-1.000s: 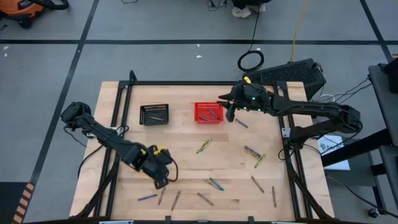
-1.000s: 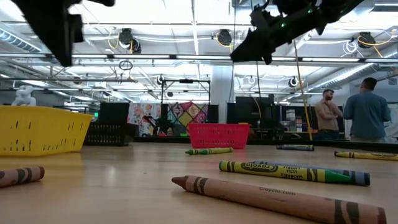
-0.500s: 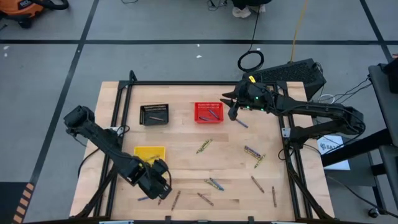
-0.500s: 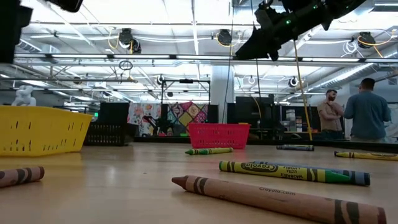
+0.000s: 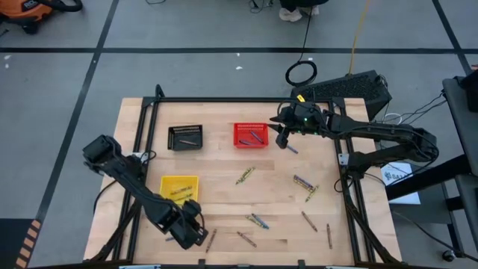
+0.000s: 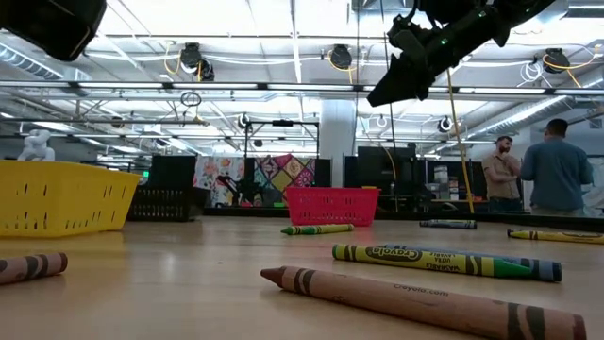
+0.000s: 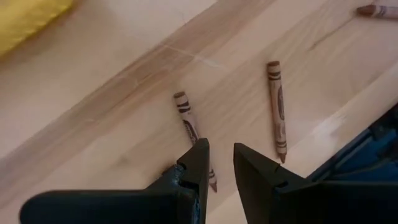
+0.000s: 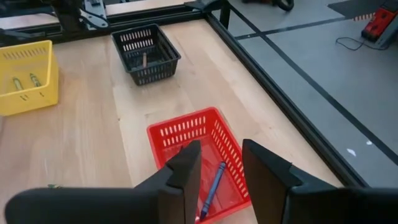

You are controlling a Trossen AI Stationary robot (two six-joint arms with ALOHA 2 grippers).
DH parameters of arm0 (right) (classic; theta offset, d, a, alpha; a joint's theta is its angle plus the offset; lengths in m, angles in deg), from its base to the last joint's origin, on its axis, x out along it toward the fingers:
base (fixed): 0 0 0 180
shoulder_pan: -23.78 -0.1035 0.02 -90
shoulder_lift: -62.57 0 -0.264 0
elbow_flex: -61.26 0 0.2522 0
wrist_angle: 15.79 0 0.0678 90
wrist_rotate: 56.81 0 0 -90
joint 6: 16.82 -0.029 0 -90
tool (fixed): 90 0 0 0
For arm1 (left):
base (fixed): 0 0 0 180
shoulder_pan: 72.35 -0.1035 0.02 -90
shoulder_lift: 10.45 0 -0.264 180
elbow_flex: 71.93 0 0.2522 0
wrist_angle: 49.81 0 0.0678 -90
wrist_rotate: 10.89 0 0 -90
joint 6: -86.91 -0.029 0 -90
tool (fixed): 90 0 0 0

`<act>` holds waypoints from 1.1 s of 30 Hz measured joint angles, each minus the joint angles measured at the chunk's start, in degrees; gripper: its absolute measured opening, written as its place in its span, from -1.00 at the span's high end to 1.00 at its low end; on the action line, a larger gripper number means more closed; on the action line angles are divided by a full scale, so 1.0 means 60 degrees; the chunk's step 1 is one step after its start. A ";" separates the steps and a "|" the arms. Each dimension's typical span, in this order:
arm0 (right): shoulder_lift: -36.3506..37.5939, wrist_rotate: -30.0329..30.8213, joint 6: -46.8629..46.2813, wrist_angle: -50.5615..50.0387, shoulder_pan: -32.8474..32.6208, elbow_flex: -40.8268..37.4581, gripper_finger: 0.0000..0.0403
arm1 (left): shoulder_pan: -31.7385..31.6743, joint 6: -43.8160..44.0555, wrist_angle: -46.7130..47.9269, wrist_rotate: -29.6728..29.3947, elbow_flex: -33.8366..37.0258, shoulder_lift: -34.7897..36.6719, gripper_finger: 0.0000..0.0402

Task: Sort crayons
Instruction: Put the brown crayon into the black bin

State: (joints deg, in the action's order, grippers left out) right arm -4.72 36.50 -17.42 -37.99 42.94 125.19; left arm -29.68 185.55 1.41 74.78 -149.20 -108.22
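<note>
Down at the near edge of the table, the left gripper (image 7: pixel 219 163) hangs with its two fingers a little apart and nothing between them, aimed at a brown crayon (image 7: pixel 188 122) whose lower end runs under the left fingertip. A second brown crayon (image 7: pixel 277 110) lies just beside it, well clear of the fingers. So the step in hand looks like a pick of a brown crayon, and the next move calls for a straight drop so the fingers straddle the stick across its width before they close.

Over at the far side, the right gripper (image 8: pixel 221 167) hovers above the red basket (image 8: pixel 163 134), fingers apart and empty; a blue crayon (image 8: pixel 212 185) lies inside the basket. That arm appears to need a fresh target, perhaps the blue crayon (image 5: pixel 290 149) lying just right of the basket.

Outward from there, the black basket (image 5: pixel 185 137) sits far left, the yellow basket (image 5: pixel 179 187) near left, and loose crayons remain scattered across the near and right parts of the table (image 5: pixel 224 164).
</note>
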 joint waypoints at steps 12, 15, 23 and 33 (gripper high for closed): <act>0.0000 -0.0011 0.0004 0.0060 0.0000 0.0000 0.48 | 0.0000 0.0019 -0.0260 0.0224 0.0001 -0.1028 0.62; 0.0000 -0.0012 0.0004 0.0101 0.0000 0.0000 0.48 | 0.0000 0.0016 -0.0348 0.0400 -0.0001 -0.1345 0.62; 0.0000 -0.0019 -0.0009 0.0146 0.0000 0.0000 0.48 | -0.0074 0.0009 -0.0425 0.0469 -0.0039 -0.1695 0.64; 0.0000 -0.0022 0.0297 0.0152 0.0000 0.0000 0.48 | -0.0338 -0.0455 -0.0714 0.0566 -0.0254 -0.1680 0.95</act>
State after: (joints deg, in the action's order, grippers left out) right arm -4.72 36.37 -15.65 -37.08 42.94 125.19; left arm -31.71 182.82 -2.87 78.17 -150.72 -118.30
